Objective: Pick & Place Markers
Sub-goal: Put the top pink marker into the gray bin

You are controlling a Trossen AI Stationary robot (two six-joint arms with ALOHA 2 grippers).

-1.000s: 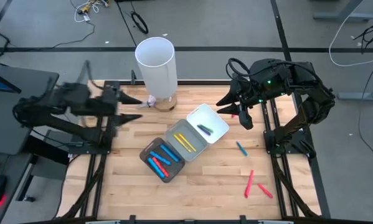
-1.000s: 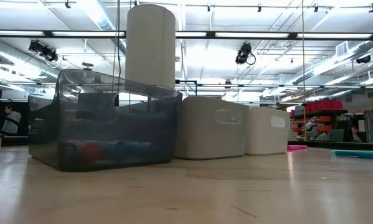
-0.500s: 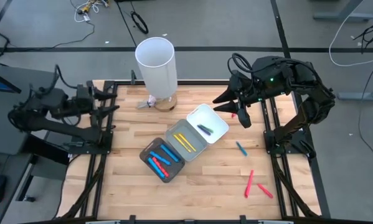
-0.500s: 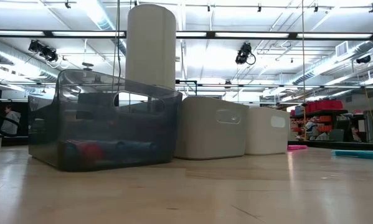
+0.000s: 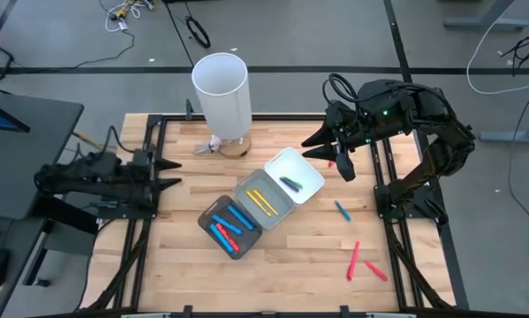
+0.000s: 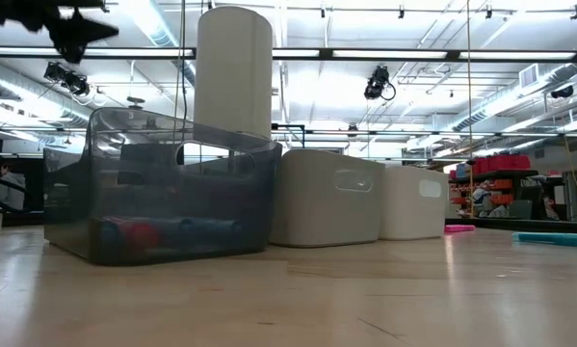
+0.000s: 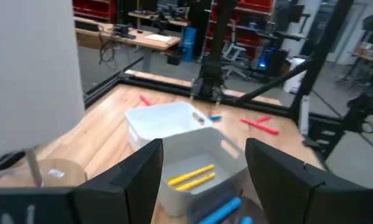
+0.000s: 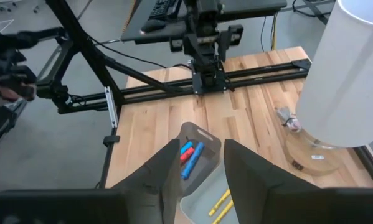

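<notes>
Nearest, on the wooden counter [image 5: 282, 265]: two red markers [image 5: 353, 260] and one blue marker [image 5: 342, 210], loose, near the right edge. Then three trays in a diagonal row, touching: dark tray [image 5: 206, 218] with red and blue markers [image 5: 227, 223]; grey tray [image 5: 246, 190] with yellow markers [image 5: 263, 201]; white tray [image 5: 310, 177] with dark green markers [image 5: 290, 184]. Behind, tall white cylinder [image 5: 221, 91]. Left gripper [image 5: 171, 172] at the left edge, released, empty. Right gripper [image 5: 313, 147] above the white tray's far side, partly parted, grasping nothing visible.

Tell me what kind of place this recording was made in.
Probably an industrial lab or workshop: exposed ceiling ducts and strip lights, red storage shelving in the background, and a framed wooden bench carrying two robot arms.
</notes>
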